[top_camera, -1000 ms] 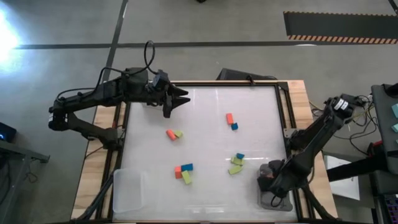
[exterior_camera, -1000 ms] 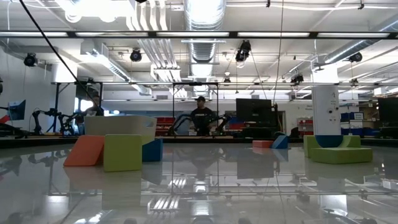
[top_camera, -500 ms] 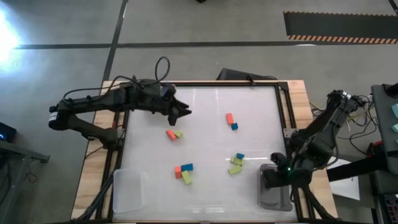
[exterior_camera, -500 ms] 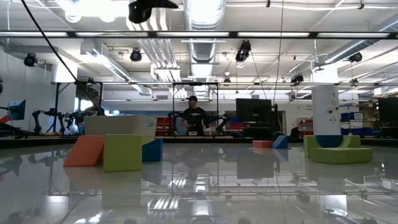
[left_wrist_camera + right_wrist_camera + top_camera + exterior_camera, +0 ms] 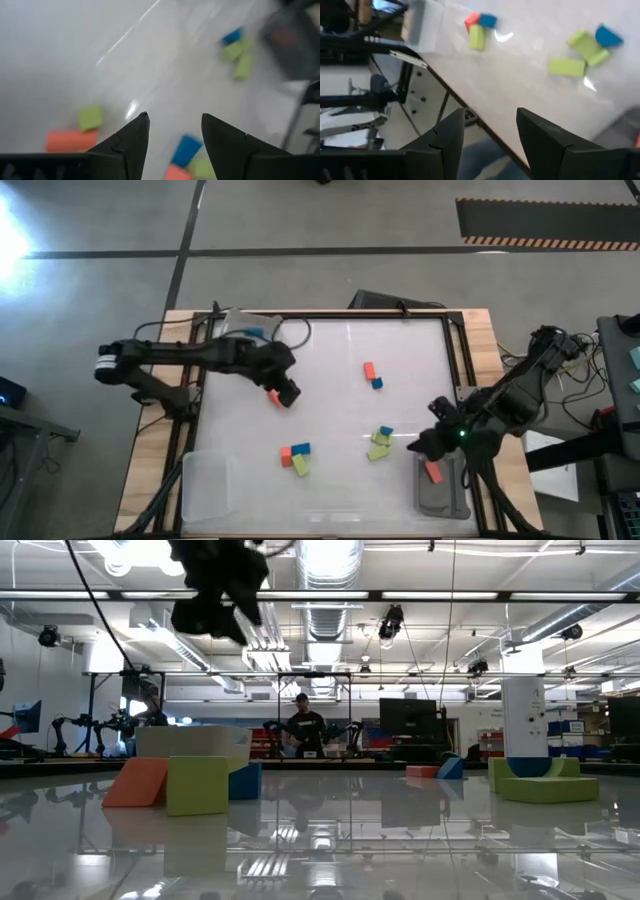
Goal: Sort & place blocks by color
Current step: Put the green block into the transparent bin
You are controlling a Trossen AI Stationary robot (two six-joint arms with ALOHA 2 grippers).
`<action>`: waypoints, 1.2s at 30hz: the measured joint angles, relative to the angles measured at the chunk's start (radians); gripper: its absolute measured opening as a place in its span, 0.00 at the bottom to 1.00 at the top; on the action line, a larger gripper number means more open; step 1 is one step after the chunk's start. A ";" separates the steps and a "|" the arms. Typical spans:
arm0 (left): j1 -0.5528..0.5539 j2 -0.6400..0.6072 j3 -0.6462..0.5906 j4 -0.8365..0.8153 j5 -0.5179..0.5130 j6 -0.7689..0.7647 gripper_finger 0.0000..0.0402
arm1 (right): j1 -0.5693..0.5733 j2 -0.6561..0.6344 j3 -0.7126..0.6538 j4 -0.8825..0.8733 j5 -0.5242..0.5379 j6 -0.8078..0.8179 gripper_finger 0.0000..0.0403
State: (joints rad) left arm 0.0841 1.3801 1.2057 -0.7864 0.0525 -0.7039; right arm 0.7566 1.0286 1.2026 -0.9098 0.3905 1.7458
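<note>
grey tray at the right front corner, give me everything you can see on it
The grey tray is a small, dark grey rectangular bin with a raised rim, plastic by the look of it, lying flat at the table's right front corner with its long side running front to back. One orange-red block lies inside, near the far end. The right end effector, fingers open and empty, hovers just beyond that end without visibly touching it. Nothing else shows inside.

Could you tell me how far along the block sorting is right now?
Done: one orange-red block lies in the grey tray, and a blue one in the bin at the back left. In hand: nothing; the open left gripper hovers over the orange-and-green pair, the right gripper is empty. Left: the other blocks on the table; clear tray empty.
</note>
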 joint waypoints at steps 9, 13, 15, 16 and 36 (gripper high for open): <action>0.001 0.207 0.001 -0.095 -0.003 0.026 0.41 | -0.076 0.000 0.015 0.000 0.032 -0.138 0.42; 0.008 0.282 0.002 -0.095 -0.045 0.061 0.41 | -0.107 0.000 0.015 0.001 0.032 -0.170 0.42; 0.015 0.306 0.000 -0.093 -0.068 0.069 0.41 | -0.116 0.000 0.015 0.001 0.032 -0.178 0.42; 0.021 0.317 -0.002 -0.096 -0.072 0.081 0.41 | -0.120 0.000 0.015 0.001 0.031 -0.184 0.42; 0.050 0.353 -0.058 -0.037 -0.138 0.124 0.41 | -0.123 0.000 0.014 -0.001 0.030 -0.199 0.42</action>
State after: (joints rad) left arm 0.1340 1.7332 1.1481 -0.8233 -0.0853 -0.5801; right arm 0.6338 1.0283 1.2171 -0.9110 0.4207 1.5467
